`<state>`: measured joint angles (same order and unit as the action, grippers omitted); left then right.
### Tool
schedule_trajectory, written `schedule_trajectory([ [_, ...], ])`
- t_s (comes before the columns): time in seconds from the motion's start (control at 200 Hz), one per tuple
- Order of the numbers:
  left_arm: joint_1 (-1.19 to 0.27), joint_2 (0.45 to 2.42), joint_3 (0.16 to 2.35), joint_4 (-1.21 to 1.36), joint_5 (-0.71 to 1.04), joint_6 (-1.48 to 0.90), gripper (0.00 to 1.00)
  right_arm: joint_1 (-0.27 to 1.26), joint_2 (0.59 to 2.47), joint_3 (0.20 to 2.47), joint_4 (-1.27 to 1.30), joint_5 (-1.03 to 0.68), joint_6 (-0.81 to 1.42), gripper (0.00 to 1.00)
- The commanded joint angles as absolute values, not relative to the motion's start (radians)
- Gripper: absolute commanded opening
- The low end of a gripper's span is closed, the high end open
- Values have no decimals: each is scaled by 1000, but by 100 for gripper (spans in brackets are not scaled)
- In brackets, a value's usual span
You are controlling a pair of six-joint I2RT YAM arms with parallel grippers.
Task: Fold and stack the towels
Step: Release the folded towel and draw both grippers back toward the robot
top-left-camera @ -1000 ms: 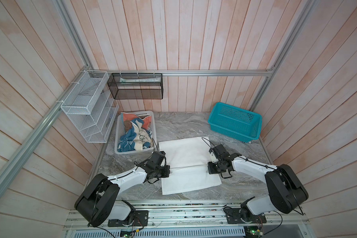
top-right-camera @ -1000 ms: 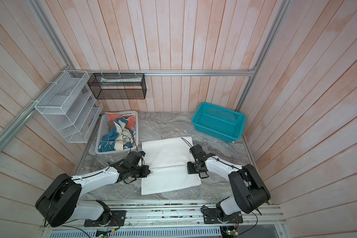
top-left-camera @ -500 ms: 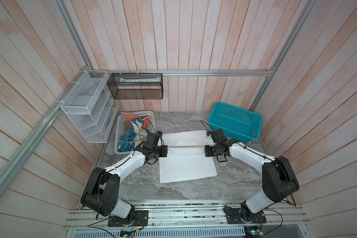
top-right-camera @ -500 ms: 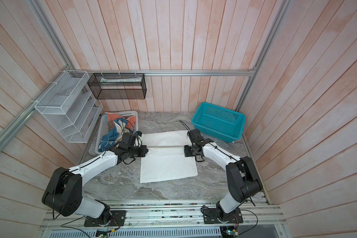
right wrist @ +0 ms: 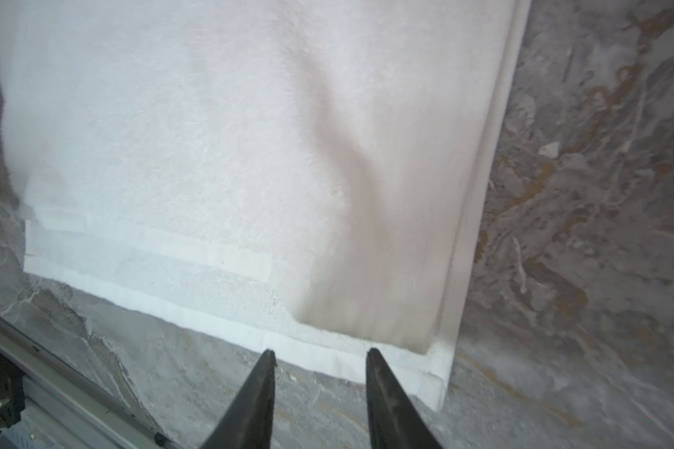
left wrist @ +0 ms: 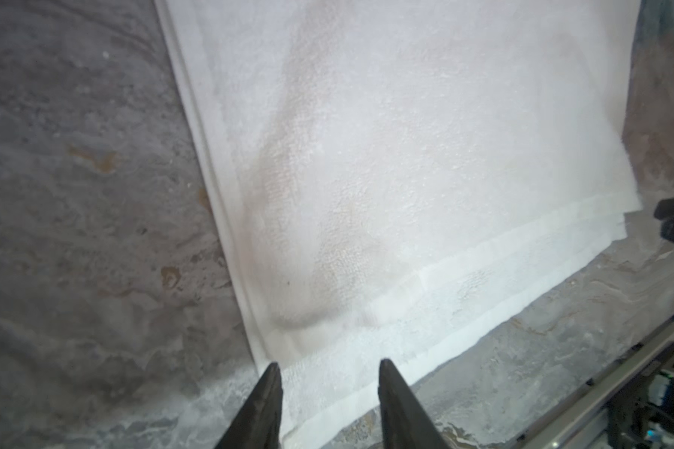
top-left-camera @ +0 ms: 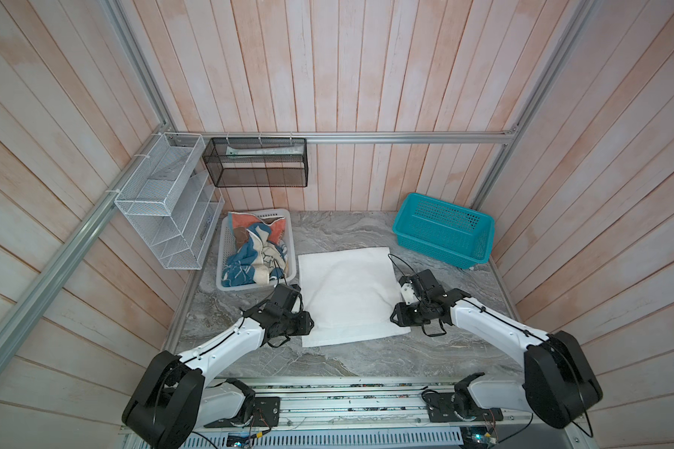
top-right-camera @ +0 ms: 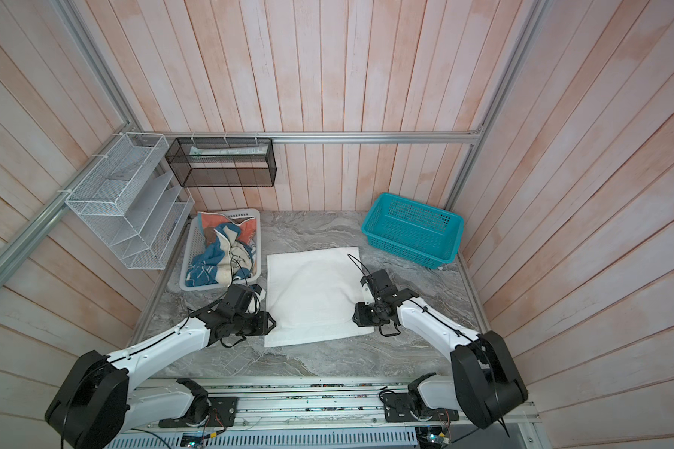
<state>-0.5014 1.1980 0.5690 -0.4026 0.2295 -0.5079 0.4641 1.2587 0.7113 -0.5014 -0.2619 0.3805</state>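
A plain white towel [top-left-camera: 347,295] [top-right-camera: 312,295] lies doubled on the marble table, its upper layer stopping a little short of the lower layer's front hem. My left gripper [top-left-camera: 311,324] [left wrist: 329,365] is open at the towel's front left corner, with the lower layer's hem showing between its fingers. At the front right corner my right gripper [top-left-camera: 393,317] [right wrist: 322,353] is open too, its tips just off the hem. Neither holds anything. Coral-orange and blue-cream towels [top-left-camera: 255,252] lie bunched in a white basket [top-left-camera: 226,285].
A teal basket [top-left-camera: 436,245] stands empty at the back right. On the left wall hangs a white wire rack [top-left-camera: 164,206], and a black mesh basket [top-left-camera: 255,167] hangs on the back wall. A metal rail [top-left-camera: 366,383] runs along the table's front edge.
Both grippers were shut on the white towel. They have come toward the table's front and opened, and the towel now lies doubled and free.
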Motion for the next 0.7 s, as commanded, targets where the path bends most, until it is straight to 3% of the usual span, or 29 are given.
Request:
schedule_trajectory([
  [0.0,-503,1118,553,-434,202,-594,46,465,1141,695,-536,-280,454,51],
  [0.235,-484,1080,530,-454,210,-750,47,416,1134,667,-508,-205,530,53],
  [0.695,-453,1140,393,-96,328,-948,38,336,1246,563,-319,-288,595,50],
])
